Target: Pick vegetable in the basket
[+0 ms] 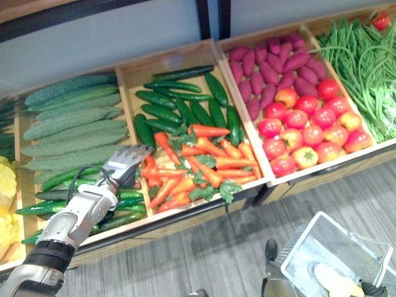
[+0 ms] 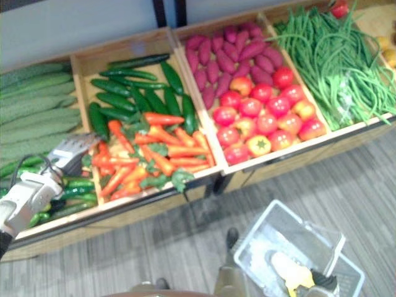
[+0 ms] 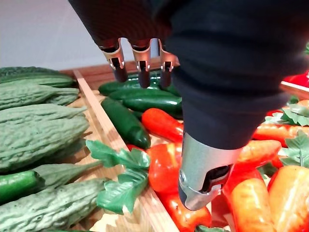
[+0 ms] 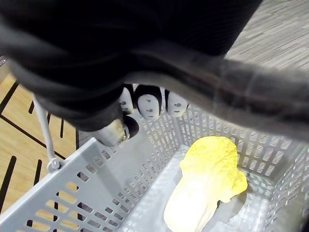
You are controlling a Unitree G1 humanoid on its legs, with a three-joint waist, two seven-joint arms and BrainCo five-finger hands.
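Note:
My left hand (image 1: 127,164) hovers over the wooden divider at the left edge of a bin of orange carrots (image 1: 198,167). Its fingers (image 3: 140,63) are straight and hold nothing. The thumb (image 3: 203,169) hangs just above a carrot (image 3: 166,166). Dark green cucumbers (image 1: 179,105) lie behind the carrots in the same bin. A pale grey mesh basket (image 1: 309,238) hangs low on the right above the floor, with a yellow cabbage (image 4: 207,183) in it. My right hand (image 4: 149,104) is curled round the basket's handle.
Bumpy green gourds (image 1: 74,124) fill the bin left of the divider (image 3: 116,140). To the right lie purple sweet potatoes (image 1: 266,68), red tomatoes (image 1: 309,130) and long green beans (image 1: 365,62). Yellow produce (image 1: 6,204) sits at the far left. Grey plank floor runs before the stand.

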